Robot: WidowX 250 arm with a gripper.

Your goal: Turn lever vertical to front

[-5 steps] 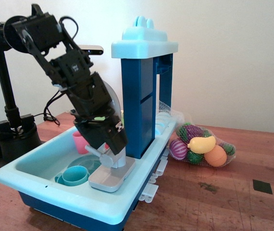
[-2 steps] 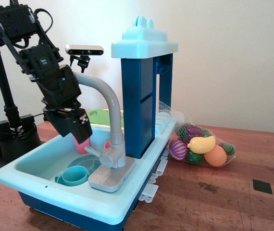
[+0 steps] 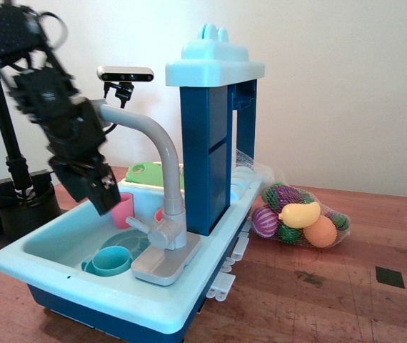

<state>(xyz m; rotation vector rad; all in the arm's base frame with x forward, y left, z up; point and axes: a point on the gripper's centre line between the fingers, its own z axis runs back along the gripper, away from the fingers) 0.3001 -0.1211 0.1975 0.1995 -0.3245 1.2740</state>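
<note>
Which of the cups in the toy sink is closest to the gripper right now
The pink cup, upright at the back of the sink, just right of the gripper. The teal cup sits lower, toward the front rim.

A reddish-brown wooden worktop (image 3: 346, 286) fills the lower part of the frame. A toy sink (image 3: 82, 286), light blue on top and dark blue below, stands on it at lower left, with a dark blue tower (image 3: 207, 157) rising at its back edge. Just right of the sink lies a net bag of toy fruit (image 3: 300, 218). A black stand base (image 3: 18, 200) sits at the far left. A small dark patch (image 3: 390, 277) marks the wood at lower right.
</note>
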